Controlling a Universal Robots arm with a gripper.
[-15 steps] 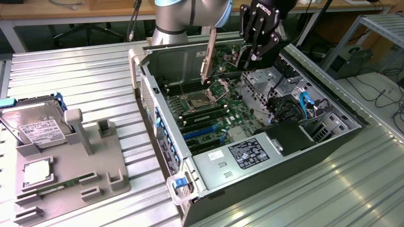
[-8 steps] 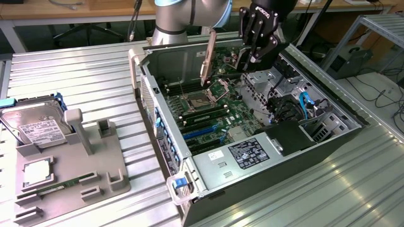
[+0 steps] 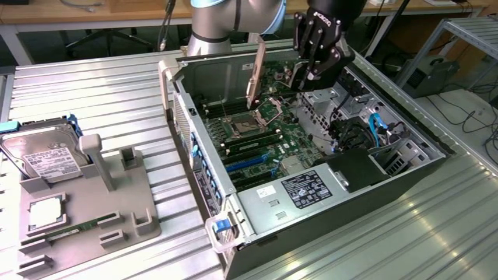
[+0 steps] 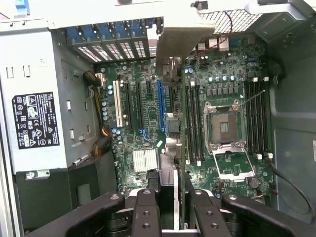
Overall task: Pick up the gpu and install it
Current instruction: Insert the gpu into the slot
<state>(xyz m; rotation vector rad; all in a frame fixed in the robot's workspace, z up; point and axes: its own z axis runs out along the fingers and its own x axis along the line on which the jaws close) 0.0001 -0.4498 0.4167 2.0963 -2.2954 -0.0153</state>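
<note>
My gripper (image 3: pixel 308 74) hangs over the open computer case (image 3: pixel 204 169), shut on the gpu (image 3: pixel 255 79). The card stands on edge, and its silver end bracket points toward the case's rear wall. In the wrist view the black fingers (image 4: pixel 146 210) clamp the gpu (image 4: pixel 175 44), which runs edge-on away from the gripper (image 4: pixel 177 207) above the motherboard (image 4: pixel 143 123). The card sits roughly over the blue expansion slot (image 4: pixel 160 106) and is clear of the board. The CPU socket (image 4: pixel 224 126) lies beside it, flanked by memory slots.
A grey fixture (image 3: pixel 86 210) at the exterior view's left holds a silver hard drive (image 3: pixel 43 154), a processor (image 3: pixel 45 211) and a memory stick (image 3: pixel 74 230). The power supply (image 3: pixel 300 189) and drive cage with cables (image 3: pixel 365 134) crowd the case's near end. The case stands on a ribbed metal table (image 3: pixel 93 99).
</note>
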